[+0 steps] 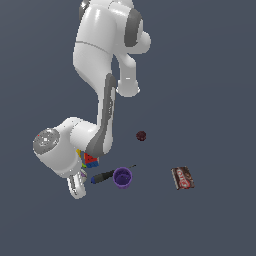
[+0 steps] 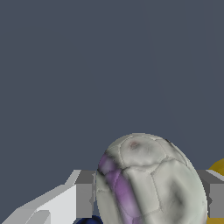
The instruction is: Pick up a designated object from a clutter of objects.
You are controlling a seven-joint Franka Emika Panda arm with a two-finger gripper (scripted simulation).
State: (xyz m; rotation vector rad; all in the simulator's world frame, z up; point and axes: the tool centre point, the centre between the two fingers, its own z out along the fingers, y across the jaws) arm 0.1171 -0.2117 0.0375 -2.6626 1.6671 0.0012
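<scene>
Plain dark grey-blue floor [image 1: 210,75], no walls visible, whitish ball [image 2: 151,181] with purple markings sitting between the gripper [image 2: 148,199] fingers [image 2: 83,199], grip contact unclear, cup [image 1: 122,177] nearby

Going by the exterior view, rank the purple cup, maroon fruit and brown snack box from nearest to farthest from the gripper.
From the gripper:
1. Purple cup, just toward the exterior view's right.
2. Maroon fruit, higher in the picture and further right.
3. Brown snack box, far right.

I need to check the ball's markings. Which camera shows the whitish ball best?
The wrist view: the whitish ball sits low in the frame between the fingers, purple patches clear. In the exterior view the arm hides nearly all of it.
</scene>
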